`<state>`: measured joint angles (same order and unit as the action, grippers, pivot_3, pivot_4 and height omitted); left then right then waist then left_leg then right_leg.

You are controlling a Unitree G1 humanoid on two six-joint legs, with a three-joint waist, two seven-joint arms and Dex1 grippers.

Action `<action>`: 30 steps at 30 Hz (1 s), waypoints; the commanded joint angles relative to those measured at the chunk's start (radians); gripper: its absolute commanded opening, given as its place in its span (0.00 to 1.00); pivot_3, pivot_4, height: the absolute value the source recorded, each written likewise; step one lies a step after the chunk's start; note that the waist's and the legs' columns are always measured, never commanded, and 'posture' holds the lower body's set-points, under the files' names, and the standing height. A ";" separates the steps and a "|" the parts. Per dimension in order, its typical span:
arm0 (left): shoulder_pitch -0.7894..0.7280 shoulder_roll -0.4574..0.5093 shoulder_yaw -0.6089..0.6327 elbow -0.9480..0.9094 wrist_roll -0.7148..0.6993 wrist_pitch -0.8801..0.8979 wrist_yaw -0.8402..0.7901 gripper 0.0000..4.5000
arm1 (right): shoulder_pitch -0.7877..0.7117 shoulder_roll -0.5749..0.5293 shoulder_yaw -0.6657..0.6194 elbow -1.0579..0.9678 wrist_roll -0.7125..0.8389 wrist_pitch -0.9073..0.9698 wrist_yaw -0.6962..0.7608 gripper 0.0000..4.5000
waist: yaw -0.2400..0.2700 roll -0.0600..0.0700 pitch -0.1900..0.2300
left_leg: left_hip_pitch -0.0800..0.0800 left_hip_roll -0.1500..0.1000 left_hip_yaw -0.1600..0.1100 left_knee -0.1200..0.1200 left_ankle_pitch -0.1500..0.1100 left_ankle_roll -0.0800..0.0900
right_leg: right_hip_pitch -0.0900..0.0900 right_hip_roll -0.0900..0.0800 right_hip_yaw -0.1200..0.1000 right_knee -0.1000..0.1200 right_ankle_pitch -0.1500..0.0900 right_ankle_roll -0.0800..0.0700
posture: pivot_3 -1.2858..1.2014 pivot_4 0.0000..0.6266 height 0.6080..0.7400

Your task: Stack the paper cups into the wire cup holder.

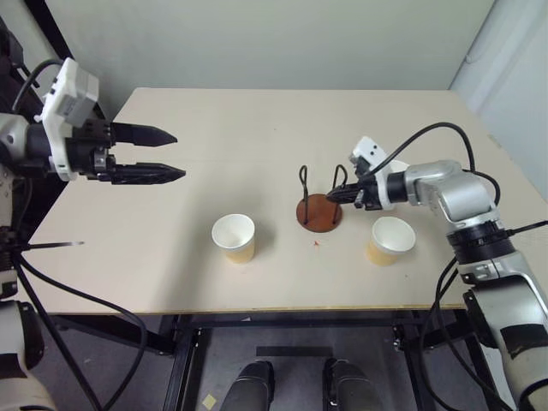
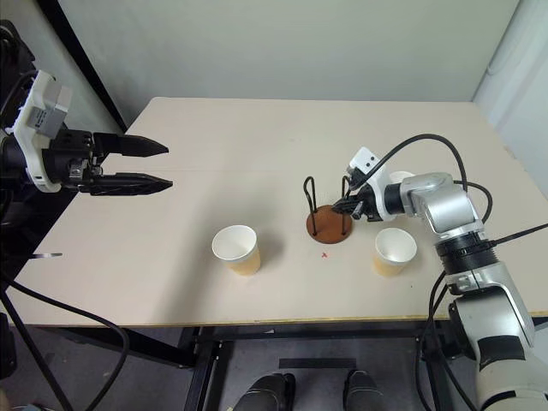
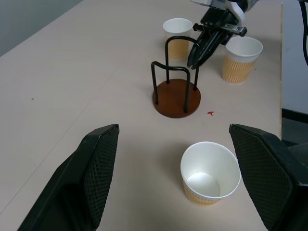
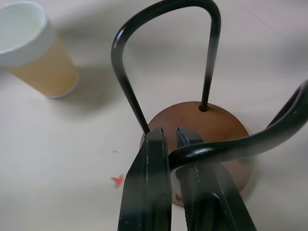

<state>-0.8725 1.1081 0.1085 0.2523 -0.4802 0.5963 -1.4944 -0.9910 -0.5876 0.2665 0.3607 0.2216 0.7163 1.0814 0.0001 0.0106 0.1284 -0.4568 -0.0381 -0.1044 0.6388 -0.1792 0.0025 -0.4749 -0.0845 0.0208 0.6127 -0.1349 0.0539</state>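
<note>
Pale walls stood behind a light wooden counter. Left end effector hovered over the far-left part of the counter, fingers spread wide, holding nothing, pointing right. Going right, one paper cup stood upright near the front edge, left of center, well apart from the holder. Wire cup holder sat about mid-counter: round reddish-brown base, two upright black wire loops, no cup in it. A small red mark lay on the counter just near-side of the base. Right end effector came in from the right, fingers pressed together on the right-hand wire loop, pinching the wire between them near the top of the loop. Second paper cup stood upright right of the holder, near side, under the right arm. Third cup stood further back, beyond the right end effector, upright too.
</note>
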 commanded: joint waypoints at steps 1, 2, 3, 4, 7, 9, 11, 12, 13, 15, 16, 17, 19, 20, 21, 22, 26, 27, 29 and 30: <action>-0.003 0.028 0.041 -0.031 -0.014 -0.001 0.008 0.87 | -0.052 -0.011 -0.013 0.046 -0.032 -0.063 0.019 0.01 | 0.000 0.000 0.000 | 0.000 0.000 0.000 0.000 0.000 0.000 | -0.001 0.000 0.000 0.000 0.000 0.000 | 0.52 0.24 1.00; -0.003 0.028 0.040 -0.031 -0.014 -0.002 0.009 0.87 | -0.060 -0.011 -0.011 0.068 -0.041 -0.078 0.023 0.01 | 0.000 0.000 0.000 | 0.000 0.000 0.000 0.000 0.000 0.000 | -0.001 0.000 0.000 0.000 0.000 0.000 | 0.52 0.24 1.00; -0.002 0.028 0.040 -0.032 -0.014 -0.003 0.010 0.87 | -0.067 -0.011 -0.008 0.089 -0.053 -0.096 0.027 0.01 | 0.000 0.000 0.000 | -0.001 0.000 0.000 0.000 0.000 0.000 | -0.001 0.000 0.000 0.000 0.000 0.000 | 0.52 0.24 1.00; -0.002 0.028 0.039 -0.032 -0.013 -0.003 0.011 0.87 | -0.073 -0.010 -0.006 0.107 -0.062 -0.109 0.034 0.01 | 0.000 0.000 0.000 | -0.001 0.000 0.000 0.000 0.000 0.000 | -0.001 0.000 0.000 0.001 0.000 0.000 | 0.52 0.24 1.00; -0.002 0.026 0.036 -0.031 -0.013 -0.006 0.013 0.87 | -0.086 -0.010 0.002 0.147 -0.083 -0.136 0.063 0.01 | 0.000 0.000 0.000 | -0.001 0.000 0.000 0.000 0.000 0.000 | -0.001 0.000 0.000 0.001 0.000 0.000 | 0.52 0.24 1.00; -0.003 0.025 0.034 -0.029 -0.013 -0.007 0.013 0.87 | -0.092 -0.009 0.006 0.166 -0.095 -0.148 0.083 0.01 | 0.000 0.000 0.000 | -0.001 0.000 0.000 0.000 0.000 -0.001 | -0.001 0.000 0.000 0.001 0.000 -0.001 | 0.52 0.24 1.00; -0.004 0.023 0.033 -0.027 -0.013 -0.009 0.013 0.87 | -0.093 -0.010 0.012 0.178 -0.105 -0.160 0.107 0.01 | 0.000 0.000 0.000 | -0.001 0.000 0.000 0.000 0.000 -0.001 | -0.001 0.000 0.000 0.001 0.000 -0.001 | 0.52 0.24 1.00; -0.004 0.022 0.033 -0.026 -0.013 -0.009 0.013 0.87 | -0.095 -0.008 0.012 0.185 -0.110 -0.164 0.113 0.01 | 0.000 0.000 0.000 | -0.001 0.000 0.000 0.000 0.000 0.000 | -0.001 0.000 0.000 0.001 0.000 -0.001 | 0.52 0.24 1.00; -0.004 0.021 0.032 -0.027 -0.013 -0.009 0.014 0.87 | -0.095 -0.008 0.013 0.191 -0.114 -0.169 0.120 0.01 | 0.000 0.000 0.000 | -0.001 0.000 0.000 0.000 0.000 -0.001 | -0.001 0.000 0.000 0.001 0.000 -0.001 | 0.52 0.24 1.00; -0.004 0.020 0.031 -0.030 -0.014 -0.007 0.015 0.87 | -0.096 -0.007 0.014 0.197 -0.122 -0.176 0.133 0.01 | 0.000 0.000 0.000 | 0.000 0.000 0.000 0.000 0.000 -0.001 | -0.001 0.000 0.000 0.001 0.001 -0.001 | 0.52 0.24 1.00; -0.004 0.019 0.031 -0.029 -0.014 -0.007 0.015 0.87 | -0.093 -0.007 0.018 0.194 -0.121 -0.175 0.154 0.07 | 0.000 0.000 0.000 | 0.000 0.000 0.000 0.000 0.000 -0.001 | -0.001 0.000 0.000 0.001 0.001 -0.001 | 0.52 0.24 1.00; -0.004 0.018 0.031 -0.028 -0.014 -0.008 0.016 0.87 | -0.091 -0.006 0.024 0.194 -0.123 -0.177 0.169 0.15 | 0.000 0.000 0.000 | 0.000 0.000 0.000 0.000 0.000 -0.001 | -0.001 0.000 0.000 0.001 0.001 -0.001 | 0.52 0.24 1.00; -0.005 0.016 0.030 -0.029 -0.014 -0.008 0.018 0.87 | -0.092 -0.002 0.026 0.203 -0.129 -0.182 0.181 0.27 | 0.000 0.000 0.000 | 0.000 0.000 0.000 0.000 0.000 -0.001 | -0.001 0.000 0.000 0.001 0.001 -0.002 | 0.52 0.24 1.00; -0.006 0.015 0.030 -0.029 -0.014 -0.007 0.019 0.87 | -0.094 -0.001 0.028 0.209 -0.133 -0.185 0.185 0.34 | 0.000 0.000 0.000 | -0.001 0.000 0.000 0.000 0.000 -0.001 | -0.001 0.000 0.000 0.001 0.001 -0.002 | 0.52 0.24 1.00; -0.006 0.015 0.030 -0.031 -0.014 -0.007 0.019 0.87 | -0.095 0.000 0.029 0.213 -0.136 -0.188 0.194 0.42 | 0.000 0.000 0.000 | -0.001 0.000 0.000 0.000 0.000 -0.001 | -0.001 0.000 0.000 0.001 0.001 -0.002 | 0.52 0.24 1.00; -0.006 0.014 0.029 -0.031 -0.014 -0.007 0.020 0.87 | -0.096 0.003 0.028 0.220 -0.139 -0.190 0.194 0.50 | 0.000 0.000 0.000 | -0.001 0.000 0.000 0.000 0.000 -0.001 | -0.001 0.000 0.000 0.001 0.001 -0.002 | 0.52 0.24 1.00; -0.007 0.012 0.028 -0.031 -0.014 -0.008 0.022 0.87 | -0.110 0.011 0.025 0.272 -0.175 -0.217 0.165 0.80 | -0.001 0.000 0.000 | 0.000 0.000 0.000 0.000 0.000 -0.001 | -0.001 0.000 0.000 0.001 0.001 -0.003 | 0.52 0.24 1.00; -0.007 0.011 0.028 -0.031 -0.014 -0.008 0.022 0.87 | -0.117 0.010 0.024 0.294 -0.189 -0.230 0.155 0.88 | -0.001 0.000 0.000 | 0.000 0.001 0.000 0.000 0.000 -0.001 | -0.001 0.000 0.000 0.001 0.001 -0.003 | 0.52 0.24 1.00; -0.008 0.011 0.028 -0.031 -0.013 -0.008 0.023 0.87 | -0.129 0.005 0.023 0.333 -0.214 -0.261 0.140 0.99 | 0.000 0.000 0.000 | 0.000 0.001 0.000 0.000 0.000 -0.001 | -0.001 0.000 0.000 0.001 0.001 -0.003 | 0.52 0.24 1.00; -0.008 0.010 0.027 -0.030 -0.013 -0.009 0.023 0.87 | -0.137 0.003 0.018 0.353 -0.223 -0.275 0.130 0.99 | 0.000 0.000 0.000 | 0.000 0.000 0.000 0.000 0.000 -0.001 | -0.001 0.000 0.000 0.001 0.002 -0.003 | 0.52 0.24 1.00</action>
<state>-0.8697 1.1126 0.1099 0.2444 -0.4806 0.5963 -1.4761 -1.0842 -0.5689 0.2999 0.7024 0.0184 0.4783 1.2283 0.0005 0.0109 0.1286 -0.4572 -0.0377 -0.1046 0.6388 -0.1792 0.0016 -0.4762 -0.0845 0.0207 0.6136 -0.1332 0.0506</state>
